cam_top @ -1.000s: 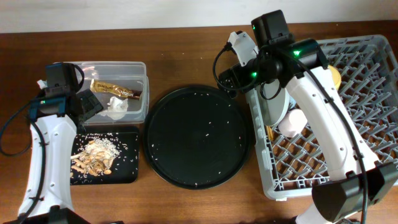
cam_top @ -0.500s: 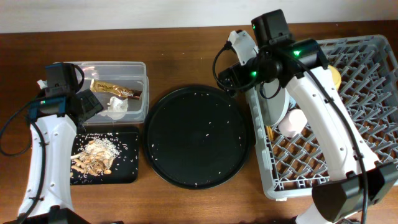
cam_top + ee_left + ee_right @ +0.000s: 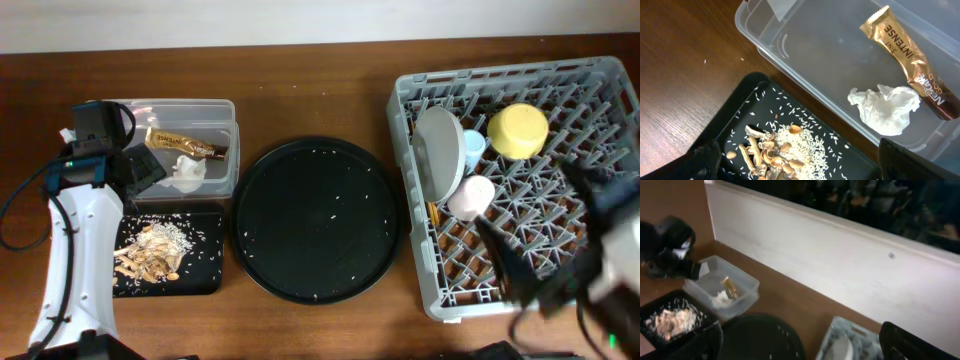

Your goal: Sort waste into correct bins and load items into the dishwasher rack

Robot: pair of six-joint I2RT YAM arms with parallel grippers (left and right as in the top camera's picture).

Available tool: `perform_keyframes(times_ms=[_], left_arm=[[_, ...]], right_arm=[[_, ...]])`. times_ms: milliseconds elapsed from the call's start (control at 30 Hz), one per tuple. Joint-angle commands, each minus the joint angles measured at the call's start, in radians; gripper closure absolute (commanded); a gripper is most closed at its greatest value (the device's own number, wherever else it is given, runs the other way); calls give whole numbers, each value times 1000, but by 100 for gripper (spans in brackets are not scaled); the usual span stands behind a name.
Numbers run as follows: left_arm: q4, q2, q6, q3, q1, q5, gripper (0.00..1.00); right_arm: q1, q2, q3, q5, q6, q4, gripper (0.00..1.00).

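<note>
The dishwasher rack (image 3: 590,120) fills the tabletop's right edge. It holds the white plate (image 3: 437,150) on edge, the yellow bowl (image 3: 518,130), the blue cup (image 3: 473,148), the pink cup (image 3: 470,197) and the chopsticks (image 3: 436,218). All of these look stiff and slick, so they are best gripped at a rim. The plate looks the most breakable.

Near the back-left corner, the clear box (image 3: 215,118) holds the wrapper (image 3: 910,60), which looks light and crinkly, and the tissue (image 3: 885,107), which looks soft and easy to pinch anywhere. In front of it, the black tray (image 3: 200,270) carries the scraps (image 3: 775,150), which look loose and crumbly.

The left gripper (image 3: 800,167) hangs above box and tray with its jaws spread and empty. The right gripper (image 3: 800,347) is raised, also spread and empty.
</note>
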Motion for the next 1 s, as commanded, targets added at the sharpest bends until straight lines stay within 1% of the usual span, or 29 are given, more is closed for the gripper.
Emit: perform_keyframes(times_ms=[0, 100, 167, 200, 233, 267, 333, 367, 400, 467, 500, 567, 767, 900, 967], left_arm=[[2, -15, 8, 13, 2, -7, 1], [2, -15, 8, 13, 2, -7, 1], [2, -15, 8, 13, 2, -7, 1], [2, -15, 8, 13, 2, -7, 1], [2, -15, 8, 13, 2, -7, 0], [2, -15, 8, 13, 2, -7, 1], [2, -15, 8, 13, 2, -7, 1], [2, -15, 8, 13, 2, -7, 1], [2, -15, 8, 13, 2, -7, 1], [2, -15, 8, 13, 2, -7, 1], [2, -15, 8, 13, 2, -7, 1], [2, -15, 8, 13, 2, -7, 1], [2, -15, 8, 13, 2, -7, 1], [2, -15, 8, 13, 2, -7, 1], [2, -15, 8, 13, 2, -7, 1]], right_arm=[[-3, -258, -304, 84, 5, 25, 2], [-37, -427, -508, 84, 5, 110, 2], [-79, -549, -680, 73, 8, 214, 2], [-109, -617, -797, 50, 8, 305, 2], [-126, -655, -873, 29, 8, 378, 2], [-146, -698, -978, 0, 8, 493, 2], [-162, -741, -1121, -35, 9, 678, 2], [-163, -760, -1208, -47, 10, 802, 1], [-163, -776, -1293, -43, 41, 926, 2], [-163, -799, -1418, -11, 100, 1093, 1], [-163, -812, -1472, 7, 130, 1148, 2], [-163, -838, -1550, 20, 145, 1187, 2], [-163, -845, -1674, 89, 144, 1183, 2], [-163, -845, -1724, 92, 144, 1162, 2], [-163, -845, -1723, 100, 144, 1079, 2]])
